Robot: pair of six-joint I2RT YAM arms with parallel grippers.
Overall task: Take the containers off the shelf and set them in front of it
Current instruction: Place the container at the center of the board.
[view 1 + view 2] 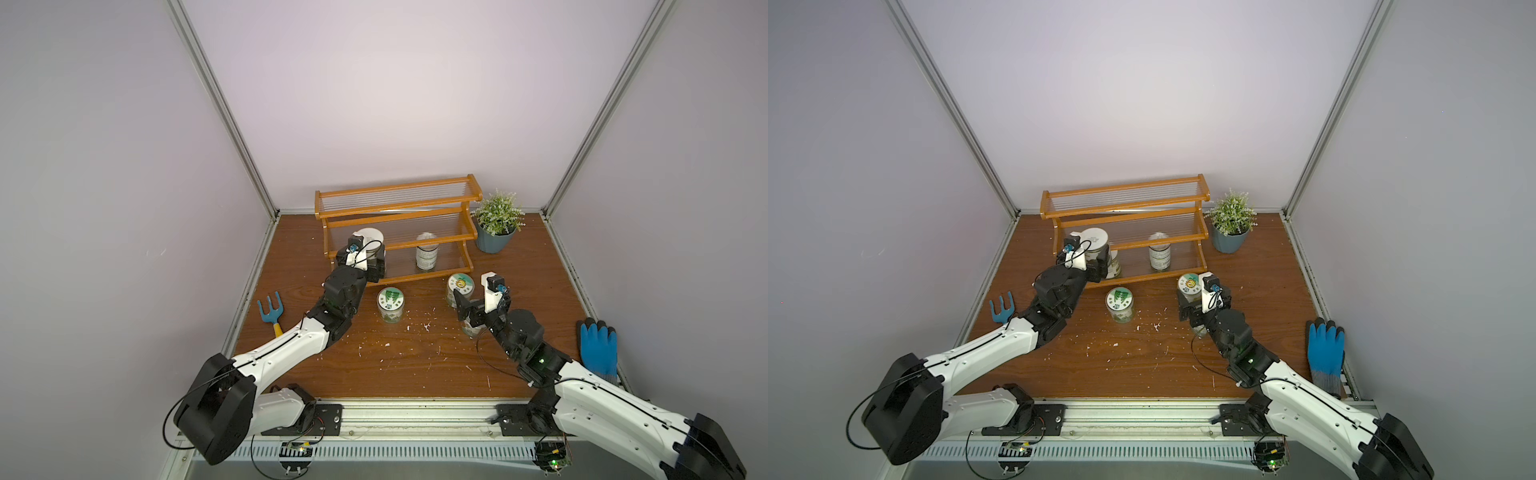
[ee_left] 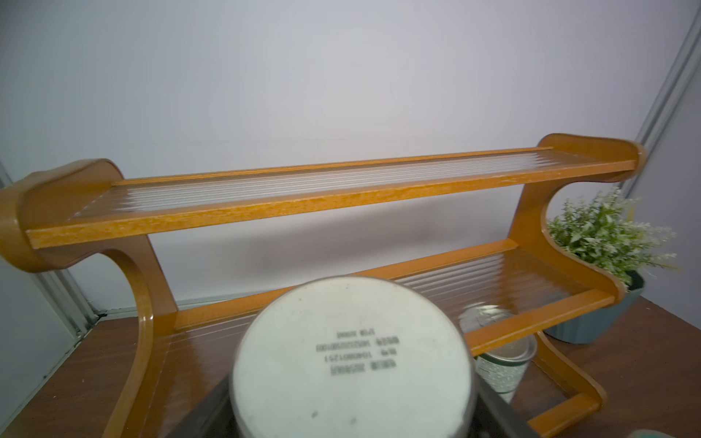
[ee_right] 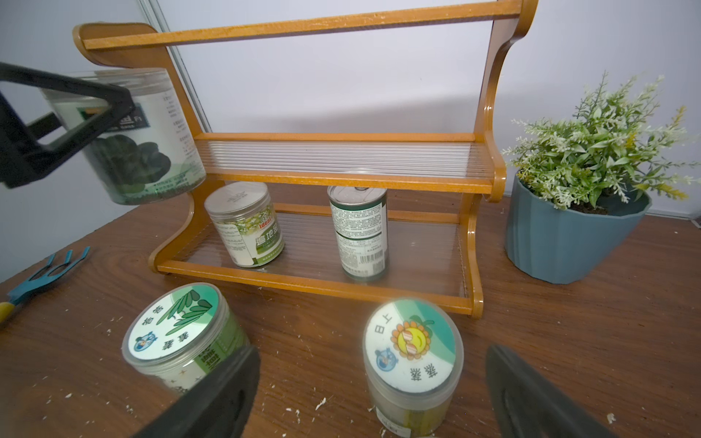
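In both top views the 3-tier stepped shelf of orange-brown wood and clear ribbed panels [image 1: 399, 188] stood at the far side of the brown wooden desk [image 1: 399, 365]. The left claw [image 1: 376, 262] was clamped on a clear jar with a plain white lid [image 1: 371, 237] at the shelf's left end, apparently to carry it off. A silver pull-tab can [image 1: 426, 254] stood on the lowest tier. In front of the shelf stood a clear jar with a green-tree lid [image 1: 390, 303] and a clear jar with a yellow-flower lid [image 1: 460, 284], so those 2 looked done. The right claw [image 1: 482, 307] hung with its fingers apart, just nearer than the flower jar. Another jar [image 1: 471, 329] showed only partly beneath that wrist.

In the left wrist view the plain lid filled the foreground between dark fingers [image 2: 504, 413]. Beyond it the top tier was bare.

In the right wrist view the held jar hung clear of desk and tiers beside the shelf's left side panel. It was gripped around its body, which probably kept it upright. A 2nd plain-lidded jar [image 3: 244, 223] and the can stood on the lowest tier, and the middle tier was bare, so 2 containers seemed left to fetch. The right fingers [image 3: 223, 390] stood wide with the flower jar between them. They gripped nothing, which probably left that arm free for the can on its side.
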